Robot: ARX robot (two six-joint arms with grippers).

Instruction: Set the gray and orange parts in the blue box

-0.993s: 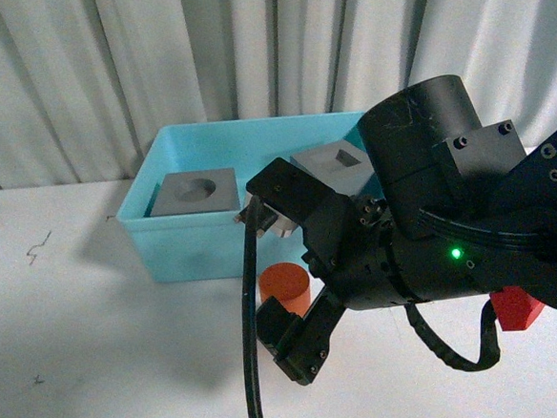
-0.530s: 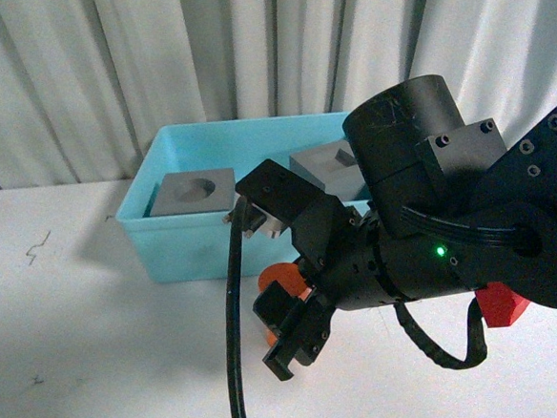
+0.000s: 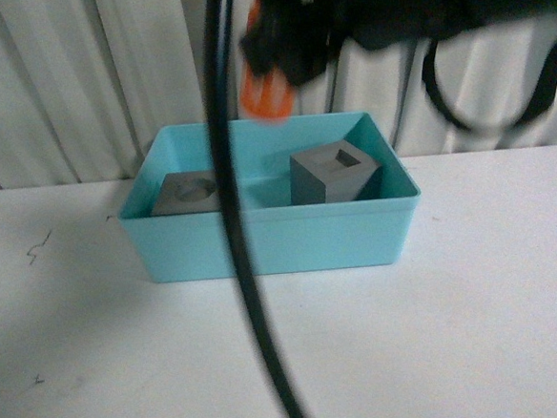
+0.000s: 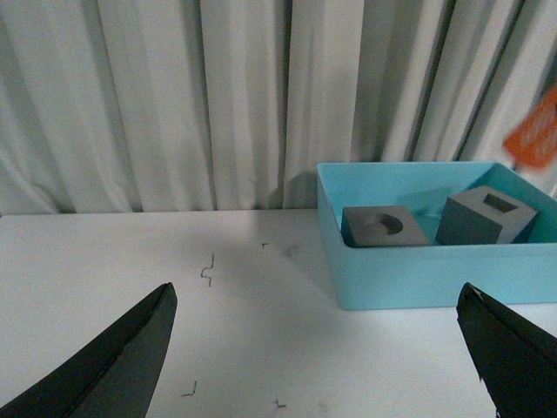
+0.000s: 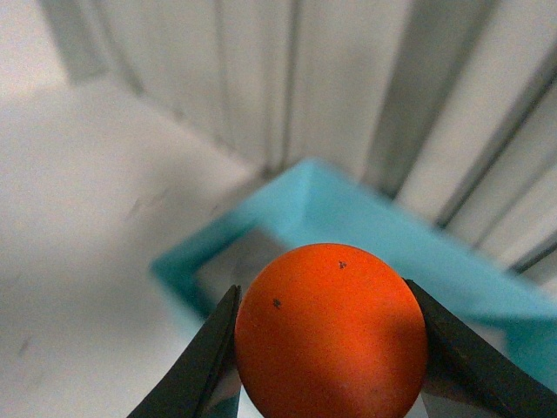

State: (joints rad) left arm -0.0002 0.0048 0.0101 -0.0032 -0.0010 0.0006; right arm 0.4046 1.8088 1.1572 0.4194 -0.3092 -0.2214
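Nearest, the left hand (image 4: 315, 290) is held high over the white table (image 3: 478, 329), fingers spread wide and holding nothing, with the blue box (image 3: 271, 243) further on to its right. In the box the gray cube with the round recess (image 3: 186, 191) sits left and the gray cube with the square recess (image 3: 333, 174) right, with bare floor between them. High above that gap the right hand (image 5: 331, 348) grips the orange cylinder (image 3: 269, 95), round end facing the box, so the coming move is probably downward. Whether it hangs over the inside or the far rim is unclear.
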